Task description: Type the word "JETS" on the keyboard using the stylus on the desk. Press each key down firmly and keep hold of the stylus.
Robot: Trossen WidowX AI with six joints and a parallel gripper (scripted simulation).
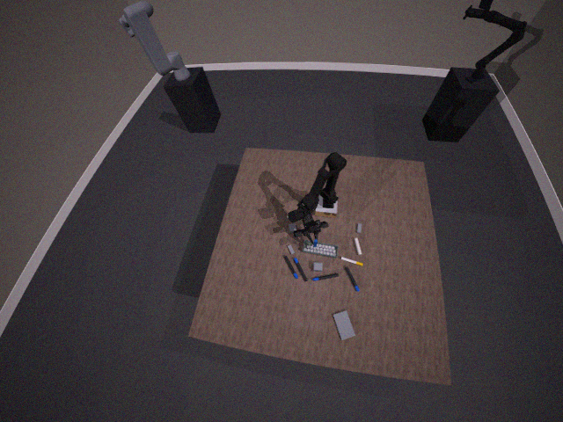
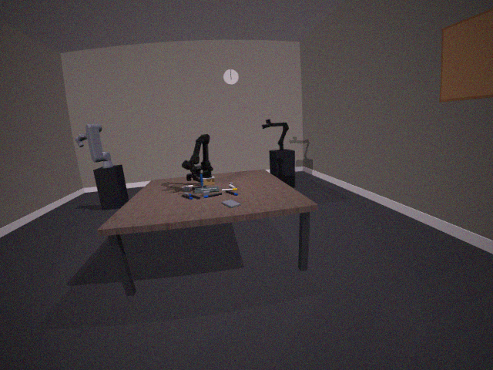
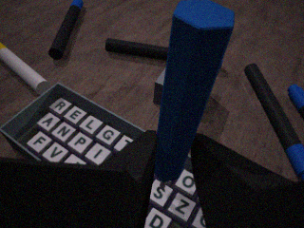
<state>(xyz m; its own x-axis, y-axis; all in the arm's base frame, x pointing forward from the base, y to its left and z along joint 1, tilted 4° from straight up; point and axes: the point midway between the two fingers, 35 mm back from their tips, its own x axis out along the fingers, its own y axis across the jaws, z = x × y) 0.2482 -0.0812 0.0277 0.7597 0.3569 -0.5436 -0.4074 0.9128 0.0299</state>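
My gripper is shut on the blue stylus, which stands almost upright between the fingertips. The keyboard, a dark tray of white letter keys, lies below. In the wrist view the stylus's lower end shows just above the S key and left of the O key. The R key and E key show left of the fingers. I cannot tell whether the tip touches a key. The fingers hide several keys, and I see no J.
Black markers with blue caps lie around the keyboard's front. A white marker with a yellow end lies beside it. A grey block sits in front, and a flat grey slab lies farther off.
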